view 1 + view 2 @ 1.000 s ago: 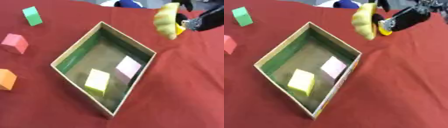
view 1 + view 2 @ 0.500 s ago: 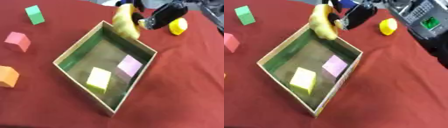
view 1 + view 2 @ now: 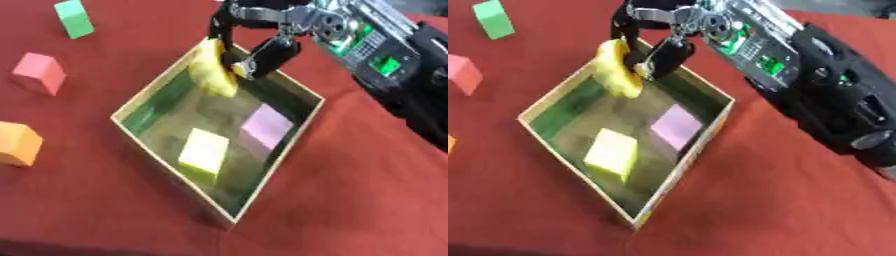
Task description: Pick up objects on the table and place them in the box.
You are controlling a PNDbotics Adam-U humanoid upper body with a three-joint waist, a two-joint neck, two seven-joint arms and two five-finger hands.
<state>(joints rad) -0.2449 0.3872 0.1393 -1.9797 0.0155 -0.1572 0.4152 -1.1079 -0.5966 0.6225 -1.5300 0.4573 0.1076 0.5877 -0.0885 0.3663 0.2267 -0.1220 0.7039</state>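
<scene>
One right hand (image 3: 262, 47) pinching yellow object (image 3: 213, 70).

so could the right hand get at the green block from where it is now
Probably not yet: the right hand is curled round a yellow piece over the box. The green block lies in the open beyond it.

Right robot hand (image 3: 658, 47) gripping yellow object (image 3: 616, 75) over box (image 3: 702, 132), 2 blocks inside
</scene>
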